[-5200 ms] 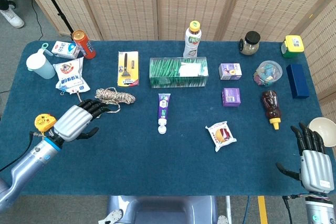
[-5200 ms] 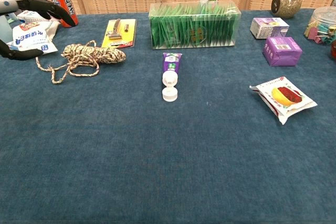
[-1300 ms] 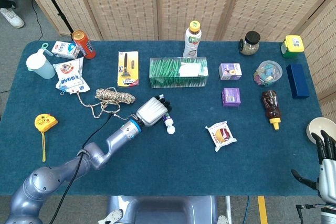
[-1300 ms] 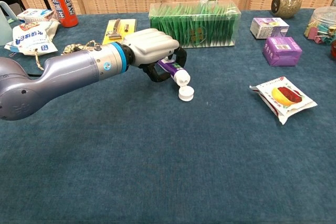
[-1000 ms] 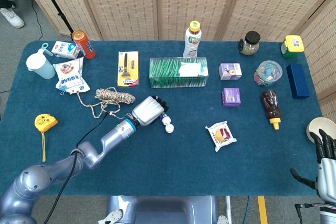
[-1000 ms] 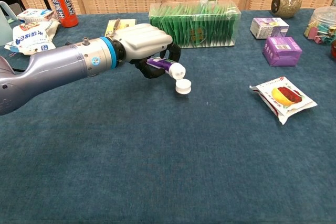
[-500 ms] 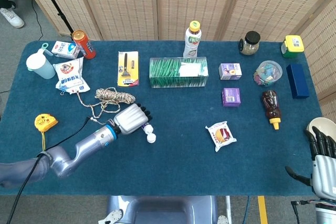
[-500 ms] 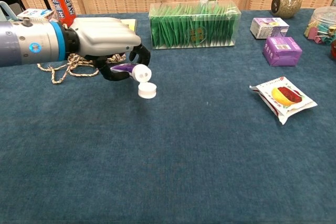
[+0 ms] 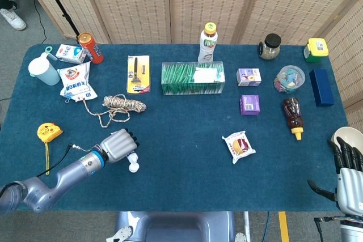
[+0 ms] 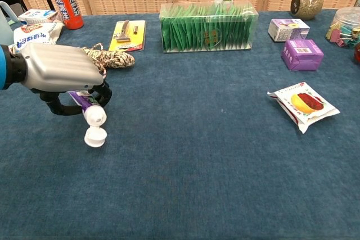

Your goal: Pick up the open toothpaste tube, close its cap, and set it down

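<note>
My left hand (image 9: 116, 145) (image 10: 59, 71) grips the purple toothpaste tube (image 10: 84, 103), lifted off the blue table near its front left. Only the tube's lower end shows under the fingers. Its white flip cap (image 10: 95, 136) (image 9: 133, 168) hangs open below the white nozzle (image 10: 94, 117). My right hand (image 9: 347, 181) stays at the table's front right corner, fingers spread and holding nothing; only the head view shows it.
A coil of rope (image 9: 121, 104) (image 10: 107, 58) lies just behind my left hand. A yellow tape measure (image 9: 47, 132) sits to its left. A green packet box (image 9: 193, 77), razor pack (image 9: 138, 73) and snack packet (image 9: 239, 146) lie further off. A white bowl (image 9: 347, 138) stands by my right hand.
My left hand has carried the tube away from the table's middle toward the front left, the cap dangling open throughout. The right hand has barely moved.
</note>
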`<move>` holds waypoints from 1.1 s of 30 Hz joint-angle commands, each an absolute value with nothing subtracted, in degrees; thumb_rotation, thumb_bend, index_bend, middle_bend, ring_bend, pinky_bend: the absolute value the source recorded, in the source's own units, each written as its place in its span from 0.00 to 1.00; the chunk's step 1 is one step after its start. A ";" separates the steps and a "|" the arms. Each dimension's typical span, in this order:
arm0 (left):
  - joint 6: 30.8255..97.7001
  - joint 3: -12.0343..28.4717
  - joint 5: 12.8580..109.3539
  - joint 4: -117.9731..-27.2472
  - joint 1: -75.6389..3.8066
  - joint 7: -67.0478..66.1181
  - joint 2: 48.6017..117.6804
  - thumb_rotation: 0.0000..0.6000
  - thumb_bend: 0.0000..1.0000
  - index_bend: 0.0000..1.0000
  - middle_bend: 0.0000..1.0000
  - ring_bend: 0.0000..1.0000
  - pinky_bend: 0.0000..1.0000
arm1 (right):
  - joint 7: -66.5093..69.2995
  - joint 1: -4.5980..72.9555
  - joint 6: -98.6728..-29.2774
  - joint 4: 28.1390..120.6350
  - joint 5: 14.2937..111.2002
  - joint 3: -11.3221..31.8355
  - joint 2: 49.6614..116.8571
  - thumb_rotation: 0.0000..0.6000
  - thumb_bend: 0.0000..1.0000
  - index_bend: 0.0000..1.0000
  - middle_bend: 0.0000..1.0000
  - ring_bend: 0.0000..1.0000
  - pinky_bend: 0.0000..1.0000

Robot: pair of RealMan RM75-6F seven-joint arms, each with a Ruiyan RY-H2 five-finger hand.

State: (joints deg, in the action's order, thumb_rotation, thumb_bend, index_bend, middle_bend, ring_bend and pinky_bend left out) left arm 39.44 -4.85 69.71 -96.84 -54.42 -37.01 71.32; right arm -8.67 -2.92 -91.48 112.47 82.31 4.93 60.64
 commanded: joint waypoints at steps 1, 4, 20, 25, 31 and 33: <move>38.03 -5.80 66.65 -97.72 -55.16 -39.55 71.40 1.00 0.46 0.44 0.40 0.33 0.40 | -8.67 -2.87 -91.43 112.42 82.27 4.96 60.68 1.00 0.00 0.09 0.02 0.00 0.00; 37.46 -5.98 63.66 -97.56 -56.04 -41.12 72.47 1.00 0.46 0.34 0.31 0.23 0.35 | -8.64 -2.93 -91.47 112.41 82.23 4.92 60.69 1.00 0.00 0.09 0.02 0.00 0.00; 44.68 -2.31 63.18 -92.07 -55.30 -38.04 79.72 1.00 0.46 0.00 0.00 0.00 0.04 | -8.30 -3.60 -92.28 112.35 82.18 4.75 60.54 1.00 0.00 0.09 0.02 0.00 0.00; 48.97 -1.70 71.32 -88.81 -52.19 -28.17 81.07 1.00 0.46 0.01 0.00 0.00 0.04 | -8.14 -3.63 -92.25 112.16 82.07 4.77 60.65 1.00 0.00 0.09 0.02 0.00 0.00; 52.13 -3.27 82.51 -84.33 -49.32 -8.76 80.67 1.00 0.46 0.13 0.04 0.01 0.04 | -8.02 -3.51 -92.06 111.95 82.11 4.80 60.95 1.00 0.00 0.09 0.02 0.00 0.00; 53.49 -4.33 85.93 -82.41 -48.58 -3.51 80.48 1.00 0.46 0.13 0.06 0.02 0.04 | -8.08 -3.51 -91.96 111.88 81.93 4.78 61.08 1.00 0.00 0.09 0.02 0.00 0.00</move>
